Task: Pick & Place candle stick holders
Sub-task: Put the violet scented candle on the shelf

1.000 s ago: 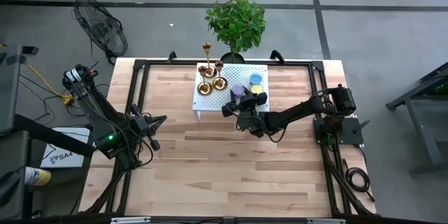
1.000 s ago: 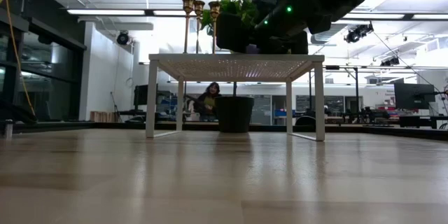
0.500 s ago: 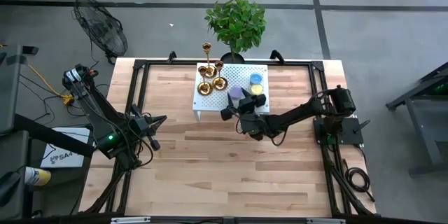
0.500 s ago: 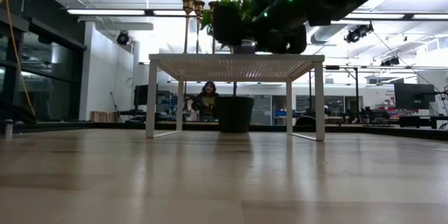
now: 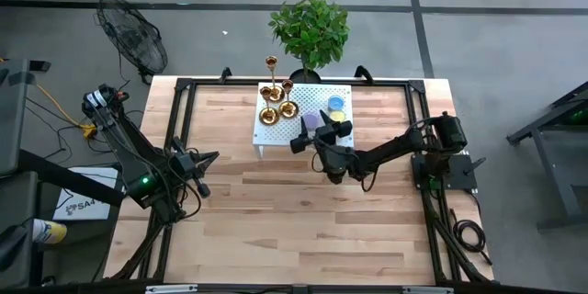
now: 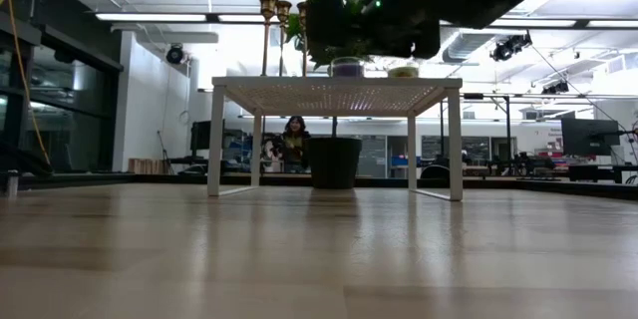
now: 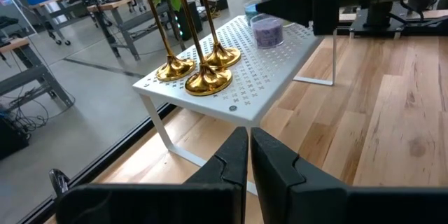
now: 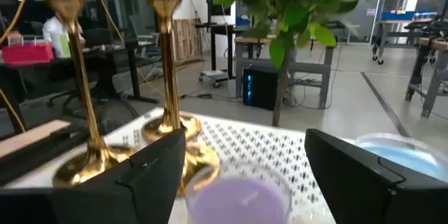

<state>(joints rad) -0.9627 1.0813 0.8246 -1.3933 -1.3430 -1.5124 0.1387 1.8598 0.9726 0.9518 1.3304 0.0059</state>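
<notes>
Three gold candle stick holders (image 5: 271,110) stand by their round bases on the left part of a white perforated stand (image 5: 276,136). They also show in the left wrist view (image 7: 206,80) and the right wrist view (image 8: 168,122). My right gripper (image 5: 320,134) hangs open above the stand's near edge. Its fingers stand either side of a purple disc (image 8: 241,199) without touching it. The holders are just beyond and to the left of the gripper. My left gripper (image 5: 204,171) is shut and empty over the table's left part, pointing toward the stand (image 7: 246,155).
A purple disc (image 5: 312,120), a blue disc (image 5: 336,103) and a yellow disc (image 5: 336,115) lie on the stand's right part. A potted plant (image 5: 310,29) stands behind the table's far edge. Bare wood lies in front of the stand. A person sits far behind (image 6: 295,140).
My right gripper has risen above the stand's top, staying over its near edge. In the low view the purple disc and another disc now show on the stand below it. The holders have not moved.
</notes>
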